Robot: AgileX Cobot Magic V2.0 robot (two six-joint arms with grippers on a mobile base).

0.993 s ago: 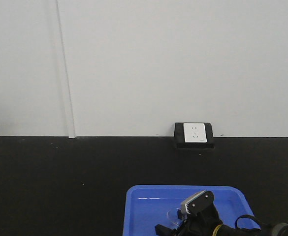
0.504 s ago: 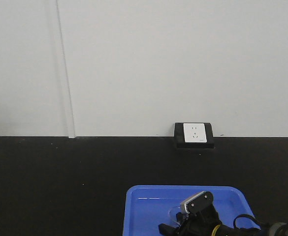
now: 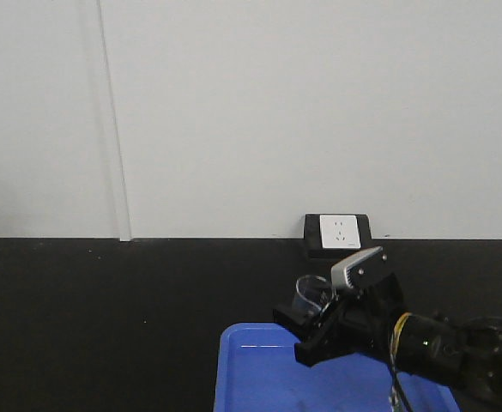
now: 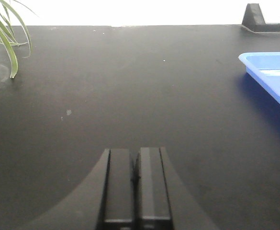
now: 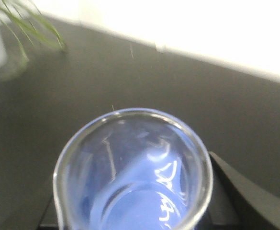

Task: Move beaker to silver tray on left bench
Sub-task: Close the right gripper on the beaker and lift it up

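Beaker (image 3: pixel 312 296) is clamped in the right pincer (image 3: pixel 306 326), its black fingers pressed against the glass wall on either side. The right wrist view looks straight down into its open mouth (image 5: pixel 132 177). A second ago, and half a second ago too, it sat low inside the blue tray (image 3: pixel 255 365) with the pincer down around it at the bottom of the front view. Now pincer and glass have risen and stand over the tray's far left rim, the glass showing against the black table (image 3: pixel 105 318) below the wall socket (image 3: pixel 339 230).

I judge the pick-up done and the carry to the left begun. The silver tray shows in no view, so the place to set down cannot yet be judged. Blue still tints the glass from below, so it has not travelled far.

The left pincer (image 4: pixel 136 177) hangs idle over bare table with its fingers together on nothing, the blue tray's corner (image 4: pixel 269 72) to its right and a plant (image 4: pixel 5 28) far to its left.
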